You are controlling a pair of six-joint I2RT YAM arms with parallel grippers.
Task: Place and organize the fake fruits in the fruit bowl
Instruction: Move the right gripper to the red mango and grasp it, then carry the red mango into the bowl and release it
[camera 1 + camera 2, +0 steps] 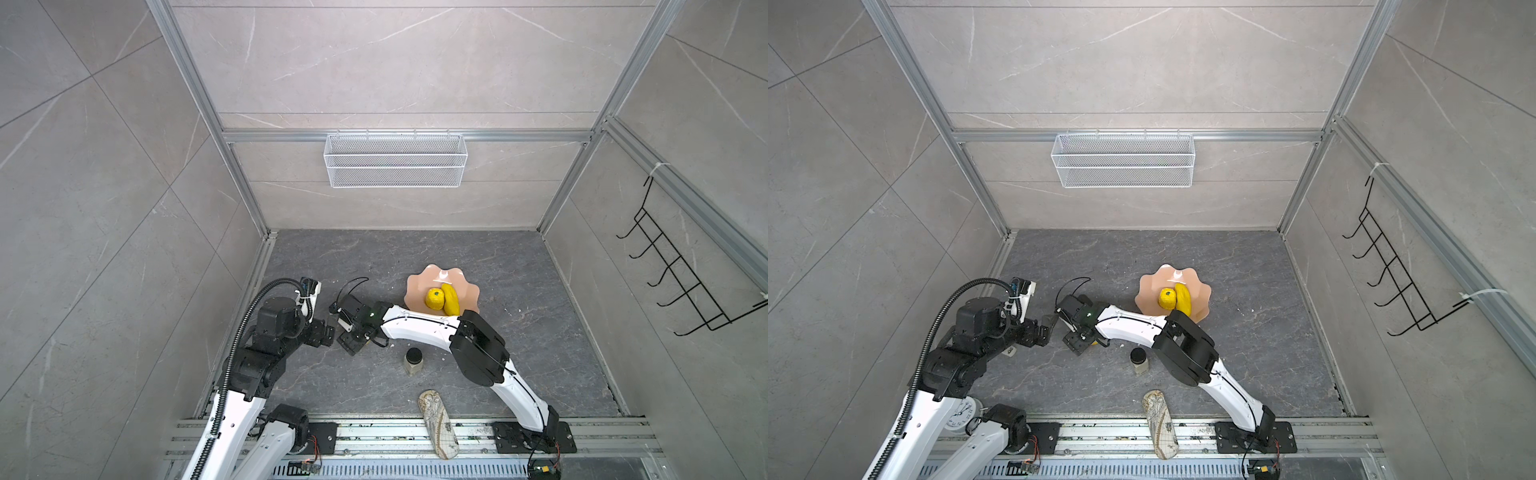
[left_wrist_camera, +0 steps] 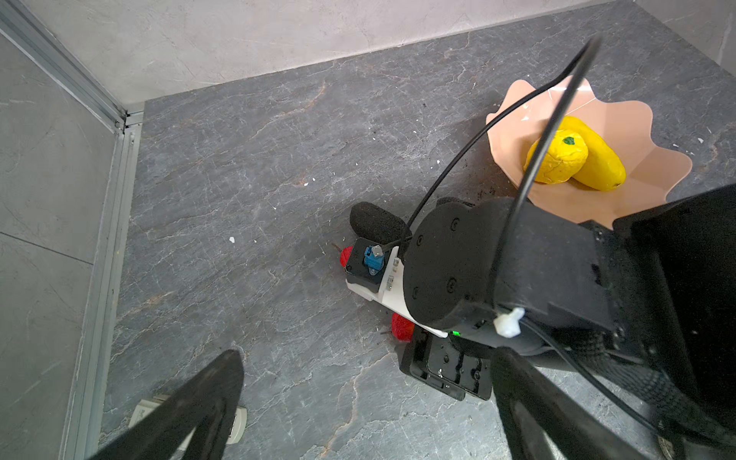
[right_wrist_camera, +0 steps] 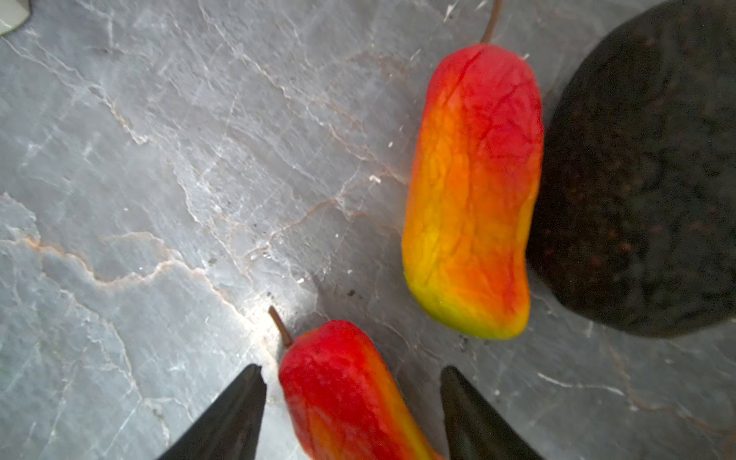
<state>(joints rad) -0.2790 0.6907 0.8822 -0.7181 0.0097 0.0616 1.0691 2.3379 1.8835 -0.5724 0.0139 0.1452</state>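
Dark grey marbled surface (image 1: 519, 291) carries everything. White wire-mesh basket (image 1: 395, 160) hangs on the back wall, black hook rack (image 1: 681, 270) on the right wall. Right arm (image 1: 419, 328) reaches across the middle, ending left of the fruit bowl (image 1: 419, 289). The bowl sits on the surface right of centre. Left claw (image 2: 368, 352) hangs just beside the right wrist, fingers wide apart, nothing between them. Right claw (image 3: 350, 372) points down with fingers apart, straddling one fruit. A gap shows on each side, so it is not clamped. Beige patterned oblong object (image 1: 436, 419) lies at the front edge. In the bowl, two fruits lie side by side, touching: long yellow fruit (image 1: 451, 299) and stubby yellow fruit (image 1: 434, 298), green end up. Three fruits are outside the bowl, on the surface under the right wrist. The blackish oval fruit (image 3: 645, 171) is just beside the free mango-like fruit (image 3: 474, 191). The straddled mango-like fruit (image 3: 346, 394) is near that one, apart from it. Small black-lidded jar (image 1: 413, 361) stands upright between the right arm and the beige object.
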